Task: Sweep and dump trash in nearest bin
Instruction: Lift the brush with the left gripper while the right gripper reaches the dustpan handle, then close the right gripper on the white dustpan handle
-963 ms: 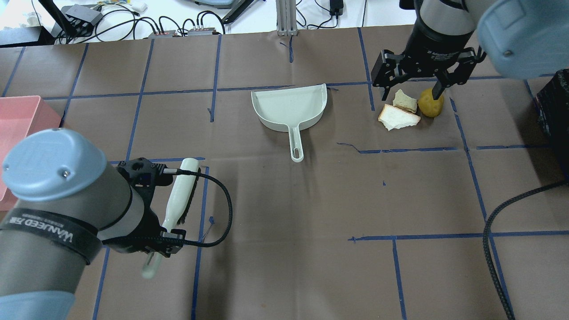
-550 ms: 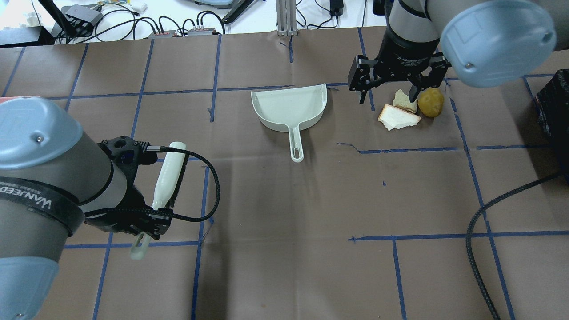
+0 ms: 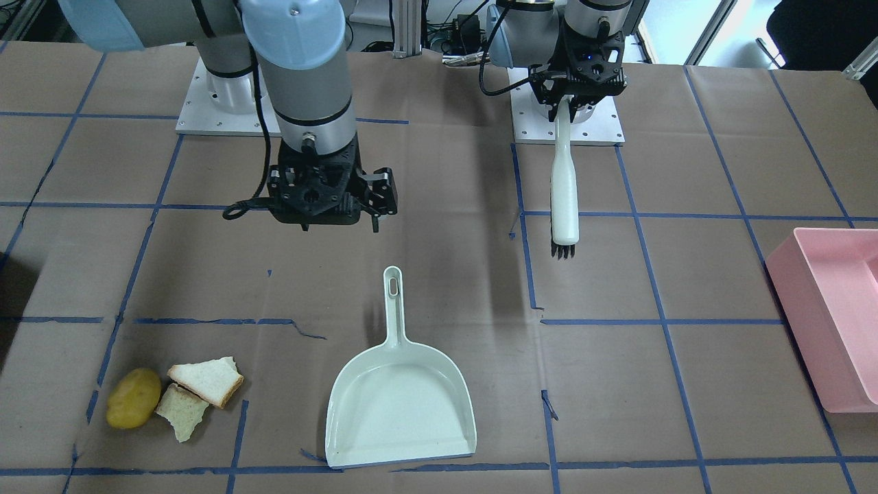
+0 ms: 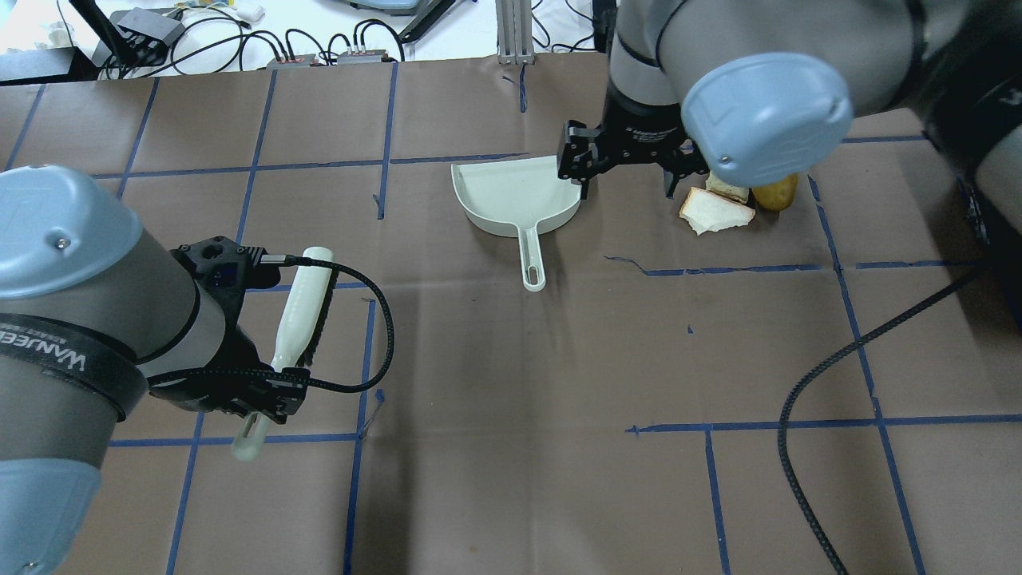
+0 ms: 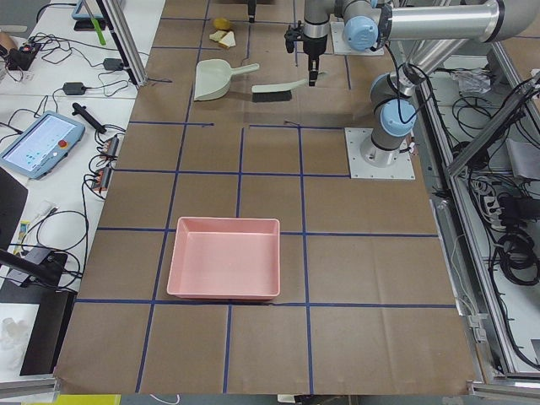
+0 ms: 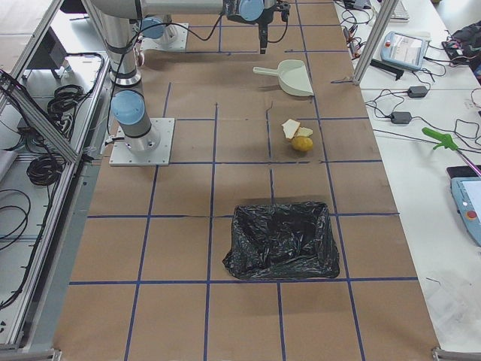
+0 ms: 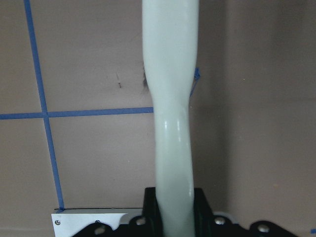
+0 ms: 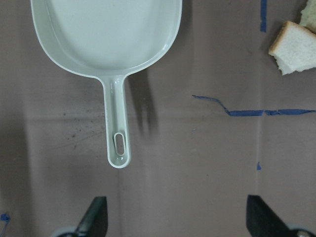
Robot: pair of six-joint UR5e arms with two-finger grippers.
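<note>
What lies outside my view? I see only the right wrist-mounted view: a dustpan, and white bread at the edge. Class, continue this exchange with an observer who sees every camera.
Observer: A yellow-brown potato-like lump lies right beside the farther bread piece.
Operator: Which bin is nearer them?
Observer: The black-bagged bin, at the table's end on the robot's right; the pink bin sits at the opposite end.
Operator: And the brush?
Observer: The left gripper is shut on its handle.

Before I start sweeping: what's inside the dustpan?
Nothing: the dustpan shows bare inside in the front view. Overhead, the right gripper covers one corner. The trash lies outside it.
</note>
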